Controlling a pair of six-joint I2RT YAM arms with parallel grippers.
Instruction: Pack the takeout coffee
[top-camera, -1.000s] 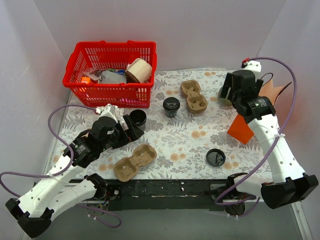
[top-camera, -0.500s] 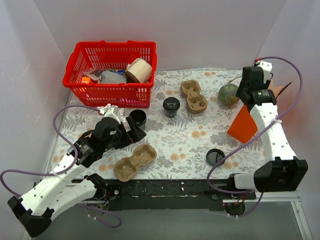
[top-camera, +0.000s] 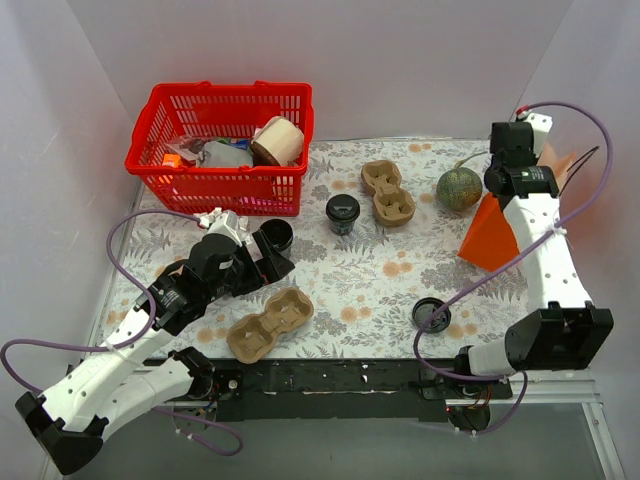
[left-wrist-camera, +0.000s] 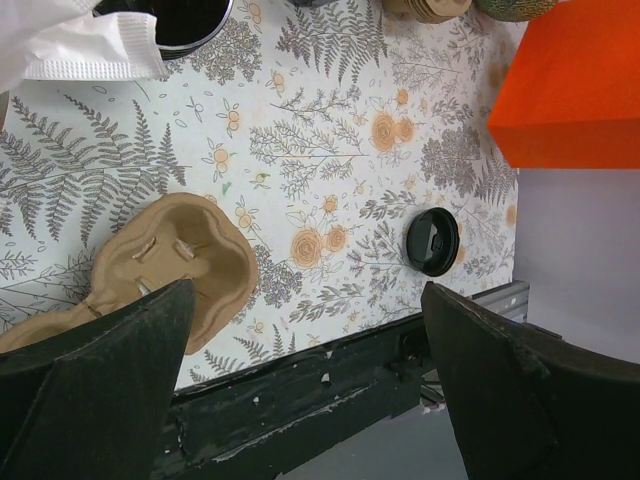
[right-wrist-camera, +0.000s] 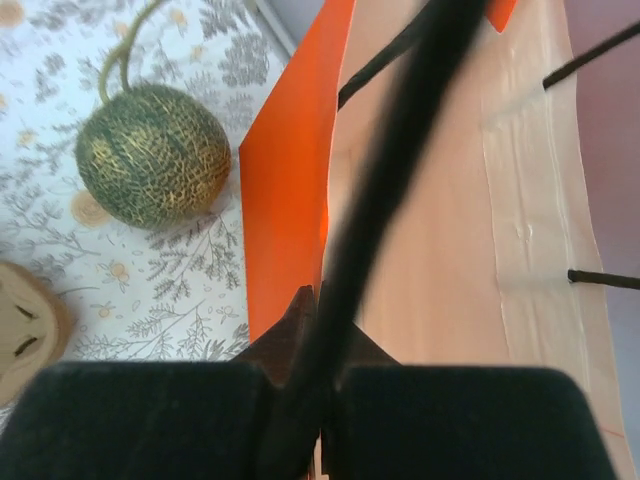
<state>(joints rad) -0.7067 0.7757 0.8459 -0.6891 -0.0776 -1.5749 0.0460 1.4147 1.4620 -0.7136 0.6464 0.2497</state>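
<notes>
The takeout coffee (top-camera: 278, 236) stands upright and open-topped on the flowered table (top-camera: 370, 275), left of centre. It is just off the 5 o'clock corner of the red basket (top-camera: 215, 92) and at 12 o'clock from the nearer cardboard cup carrier (top-camera: 270, 324). The left gripper (top-camera: 268, 257) is held well above the table beside it, jaws spread wide with nothing between them. The cup sits at about 1 o'clock from the fingertips, very close, though I cannot tell whether a finger touches it. In the left wrist view only the cup's black rim shows, at 11 o'clock along the top edge. The two dark fingers (left-wrist-camera: 110, 390) stand far apart there, over the carrier and the flat black lid (left-wrist-camera: 432, 242), which lies near the table's front edge.

The right gripper (right-wrist-camera: 322, 325) is up at the table's 2 o'clock corner, jaws pinched tight on the top edge of the orange paper bag (top-camera: 490, 238), whose tan inside faces the wrist camera. A netted green melon (top-camera: 459, 188) rests at 11 o'clock from the bag, just beside it. A second carrier (top-camera: 388, 190) lies at 9 o'clock from the melon, and a grey cup (top-camera: 343, 213) stands at 8 o'clock from that carrier, well apart from the coffee
</notes>
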